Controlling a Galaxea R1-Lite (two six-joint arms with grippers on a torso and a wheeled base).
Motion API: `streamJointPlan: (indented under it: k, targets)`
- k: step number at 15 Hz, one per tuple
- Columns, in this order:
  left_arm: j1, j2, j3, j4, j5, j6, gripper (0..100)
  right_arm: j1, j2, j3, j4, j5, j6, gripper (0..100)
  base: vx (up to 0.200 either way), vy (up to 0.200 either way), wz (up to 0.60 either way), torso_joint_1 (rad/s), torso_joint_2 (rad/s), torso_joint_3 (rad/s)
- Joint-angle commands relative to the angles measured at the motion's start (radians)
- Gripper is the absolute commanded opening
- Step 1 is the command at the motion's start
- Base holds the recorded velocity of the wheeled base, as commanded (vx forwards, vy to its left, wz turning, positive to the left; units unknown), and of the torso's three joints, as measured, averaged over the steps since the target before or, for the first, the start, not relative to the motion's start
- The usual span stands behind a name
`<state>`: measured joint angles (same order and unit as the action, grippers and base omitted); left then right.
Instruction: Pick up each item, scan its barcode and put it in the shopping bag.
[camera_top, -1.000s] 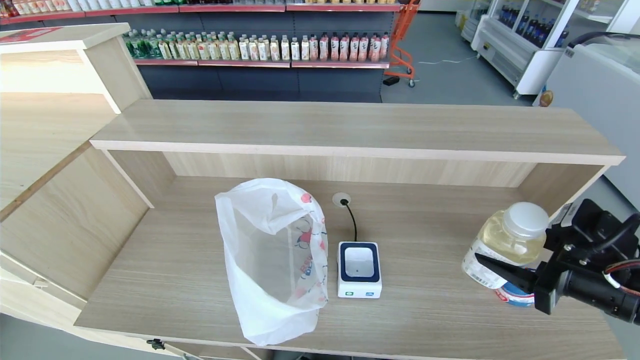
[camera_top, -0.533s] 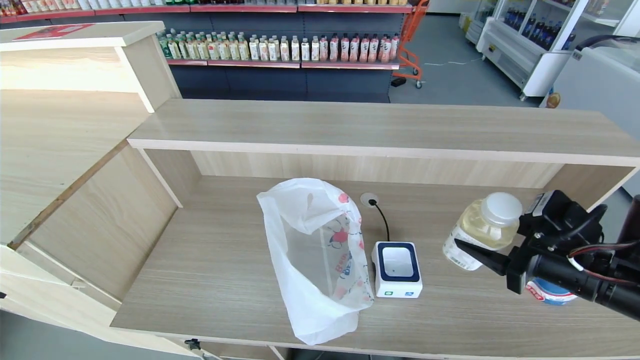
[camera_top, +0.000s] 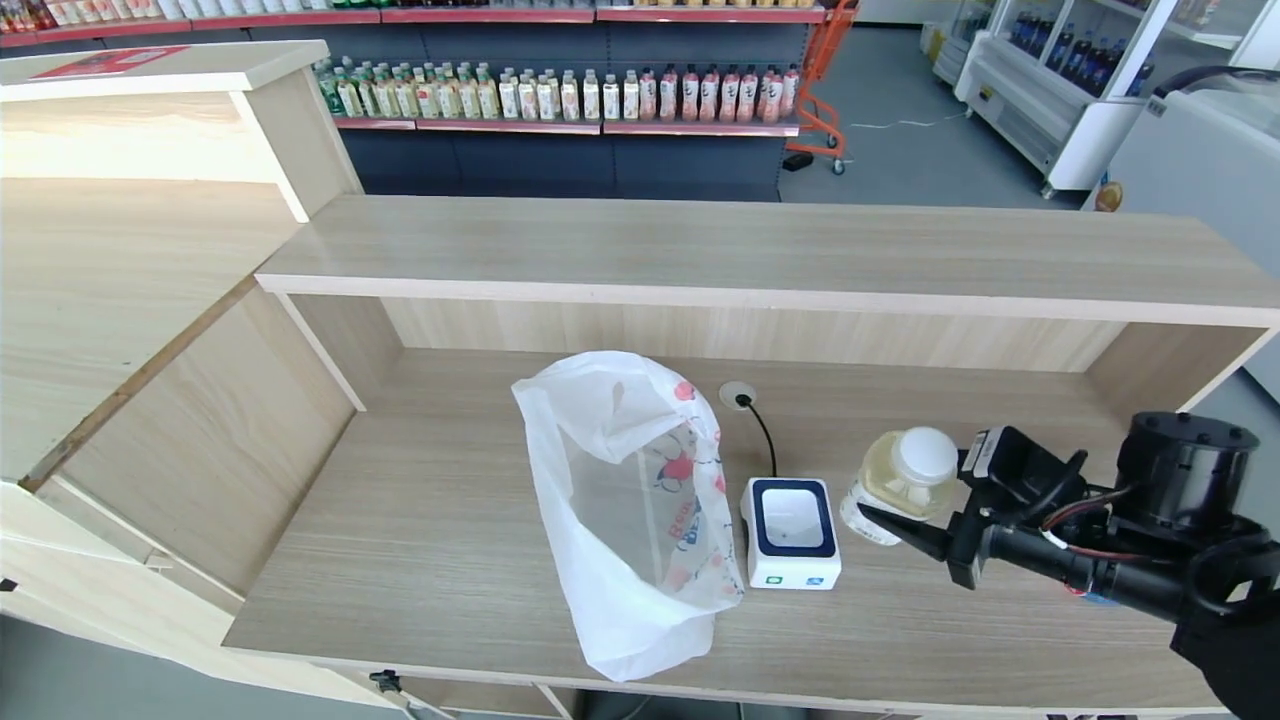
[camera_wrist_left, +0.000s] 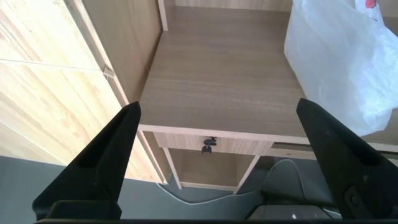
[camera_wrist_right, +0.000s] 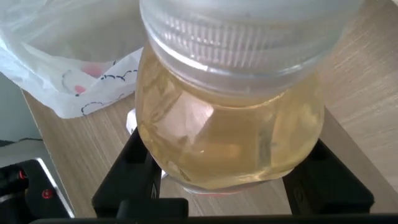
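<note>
Parking the left gripper spread off the counter's front left corner, out of the way. Leaving the shopping bag gaping at the front edge. Pinching the bottle in the right gripper just beside the scanner, presumably lining up its barcode.

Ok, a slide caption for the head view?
Right gripper holds a bottle beside the scanner, shopping bag open alongside.
</note>
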<state>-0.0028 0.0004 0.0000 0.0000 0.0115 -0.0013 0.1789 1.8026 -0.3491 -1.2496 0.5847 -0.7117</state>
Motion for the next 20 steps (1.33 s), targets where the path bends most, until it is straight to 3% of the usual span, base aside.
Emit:
streamJointPlan:
  k: [1, 3, 7, 13, 20]
  targets:
    - [0.000, 0.000, 0.000, 0.000, 0.001, 0.000, 100, -0.010, 0.100, -0.022, -0.021, 0.053, -0.066, 0, 0.000, 0.000, 0.00, 0.000, 0.00, 0.000]
    - [0.000, 0.000, 0.000, 0.000, 0.001, 0.000, 100, -0.024, 0.156, -0.070, -0.042, 0.113, -0.117, 0, 0.000, 0.000, 0.00, 0.000, 0.00, 0.000]
    - [0.000, 0.000, 0.000, 0.000, 0.001, 0.000, 100, -0.026, 0.221, -0.172, -0.041, 0.119, -0.147, 0, 0.000, 0.000, 0.00, 0.000, 0.00, 0.000]
    - [0.000, 0.000, 0.000, 0.000, 0.001, 0.000, 100, 0.017, 0.307, -0.249, -0.044, 0.165, -0.196, 0, 0.000, 0.000, 0.00, 0.000, 0.00, 0.000]
    - [0.000, 0.000, 0.000, 0.000, 0.001, 0.000, 100, 0.057, 0.399, -0.284, -0.137, 0.164, -0.196, 0, 0.000, 0.000, 0.00, 0.000, 0.00, 0.000]
